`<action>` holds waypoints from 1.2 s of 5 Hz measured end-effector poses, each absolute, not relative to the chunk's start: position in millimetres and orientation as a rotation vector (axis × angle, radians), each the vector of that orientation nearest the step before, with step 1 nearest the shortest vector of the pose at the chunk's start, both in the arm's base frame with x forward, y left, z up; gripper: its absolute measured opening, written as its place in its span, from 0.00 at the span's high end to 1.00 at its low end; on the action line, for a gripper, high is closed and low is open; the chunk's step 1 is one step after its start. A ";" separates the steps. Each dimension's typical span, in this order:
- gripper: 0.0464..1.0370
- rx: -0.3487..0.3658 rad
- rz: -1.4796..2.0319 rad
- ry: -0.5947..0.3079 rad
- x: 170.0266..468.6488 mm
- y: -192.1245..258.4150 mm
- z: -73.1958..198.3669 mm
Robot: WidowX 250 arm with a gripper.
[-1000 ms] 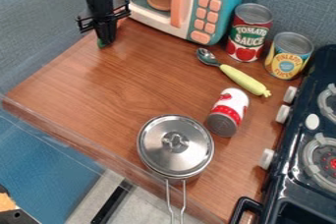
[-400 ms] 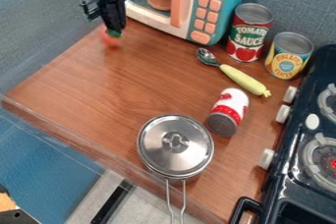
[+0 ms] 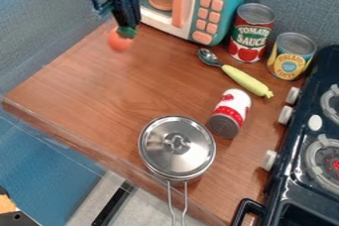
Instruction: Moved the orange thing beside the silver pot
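One round, green-topped orange thing [image 3: 119,43] hangs in the closed fingers of my black two-finger gripper [image 3: 126,31] above the far left of the brown wood-grain counter [image 3: 86,88], as I watch from my remote post. Well apart from it, at the near side, sits the lidded silver metal pot [image 3: 177,146], its wire handle pointing toward the near edge. Just beside the pot, to the far right, a white-and-red can [image 3: 230,113] lies on its side. Beyond lies a metal spoon with a yellow handle [image 3: 242,77]; a red tomato can [image 3: 251,32] and a yellow pineapple can [image 3: 291,56] stand upright at far right, between the teal-and-white toy microwave [image 3: 225,2] and black toy stove [image 3: 298,170].
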State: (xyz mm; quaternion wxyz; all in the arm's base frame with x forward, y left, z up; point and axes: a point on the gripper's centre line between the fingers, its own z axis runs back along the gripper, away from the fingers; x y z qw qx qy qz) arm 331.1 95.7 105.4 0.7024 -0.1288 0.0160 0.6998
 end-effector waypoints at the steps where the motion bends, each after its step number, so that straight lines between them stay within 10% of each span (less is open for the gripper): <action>1: 0.98 -0.307 1.503 0.128 306.2 77.9 111.4; 6: 0.97 -0.067 1.361 0.131 247.6 65.8 44.3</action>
